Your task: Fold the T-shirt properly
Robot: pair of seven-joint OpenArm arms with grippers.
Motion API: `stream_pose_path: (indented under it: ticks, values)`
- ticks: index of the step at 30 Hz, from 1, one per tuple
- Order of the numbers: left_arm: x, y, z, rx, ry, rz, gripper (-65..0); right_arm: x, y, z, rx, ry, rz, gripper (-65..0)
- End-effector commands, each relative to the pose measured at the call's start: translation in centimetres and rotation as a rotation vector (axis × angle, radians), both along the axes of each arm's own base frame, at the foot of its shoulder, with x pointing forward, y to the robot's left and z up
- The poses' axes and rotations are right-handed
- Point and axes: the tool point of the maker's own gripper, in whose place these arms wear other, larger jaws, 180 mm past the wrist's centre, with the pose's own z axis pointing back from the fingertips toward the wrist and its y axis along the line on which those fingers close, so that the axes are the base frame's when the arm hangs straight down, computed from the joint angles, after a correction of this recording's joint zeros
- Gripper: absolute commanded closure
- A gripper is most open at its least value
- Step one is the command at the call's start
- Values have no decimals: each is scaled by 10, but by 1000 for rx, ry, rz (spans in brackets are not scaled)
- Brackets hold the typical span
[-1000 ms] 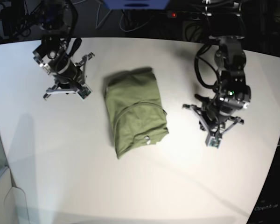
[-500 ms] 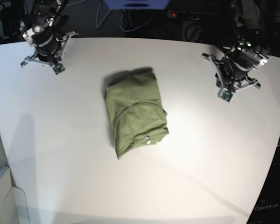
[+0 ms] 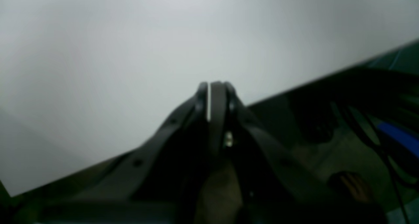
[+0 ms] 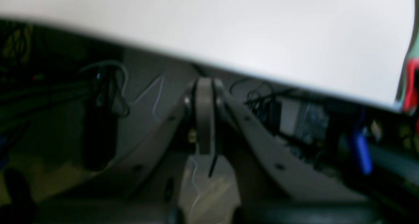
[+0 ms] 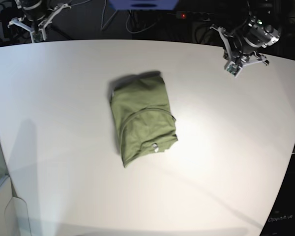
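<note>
T-shirt: folded into a compact, roughly rectangular bundle, long axis running away from the base camera, small pale tag showing near the lower edge. Lying flat on the tabletop, well apart from both tools, about midway between them and nearer the base camera than either. Sleeves no longer visible, tucked inside by the look of it; edges a little uneven, one lower corner bulging. Judged from this: folding essentially done, at most a tidying of that corner left, possibly nothing.

Left tool: raised at the far edge of the tabletop, jaws pressed together with only a hairline slit in the left wrist view, nothing between them. Right tool: off the opposite far corner, over the dark clutter beyond the edge, jaws likewise closed and empty in the right wrist view.

Count: one T-shirt, one tag, two tools, one tabletop. No other garment or loose item seen on the surface.
</note>
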Motion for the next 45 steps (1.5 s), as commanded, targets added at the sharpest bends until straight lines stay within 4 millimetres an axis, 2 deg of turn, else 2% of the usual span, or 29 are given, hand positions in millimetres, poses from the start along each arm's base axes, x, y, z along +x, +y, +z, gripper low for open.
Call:
stream_pose_path:
  ticks: [1,4,7,10,15,19,23,28,32,37,39,41,43,45]
  values:
    - [1,-1,6,-5,-29,-15,-8,-1,-3,8,0,-35,-2,0]
    - [-15,-5,2,-29,-14,-19,-8,-14,-8,10,3,-24,-20,0]
    - [-40,-12,-4,-64,20,-18,-8,-31,-9,10,32,-16,-52,0]
    - [-61,-27,-9,-130,35,16,-8,-48,-11,2,62,-11,-81,0]
    - [-109,-47,-35,-235,127,106,-8,-90,-8,-37,170,4,-197,0]
    - [-152,-61,-81,-313,209,197,-8,-129,2,-69,282,-23,-307,0]
    - [-177,-82,-114,-417,211,292,-8,-148,12,-99,362,-43,-387,0]
    - [-197,-91,-144,-531,163,466,-8,-174,18,-136,434,-49,-529,0]
    - [-212,-94,-174,-584,203,569,-8,-175,20,-161,491,-47,-629,0]
    - [-220,-89,-203,-621,234,728,-8,-163,45,-180,614,1,-644,0]
    - [-217,-85,-208,-626,233,778,-8,-156,49,-191,568,48,-584,0]
    - [-203,-80,-211,-633,211,808,-8,-151,48,-200,497,91,-516,0]
    - [-171,-67,-213,-633,141,792,-8,-144,47,-210,422,152,-425,0]
    - [-154,-60,-217,-596,129,770,-8,-135,44,-221,335,211,-348,0]
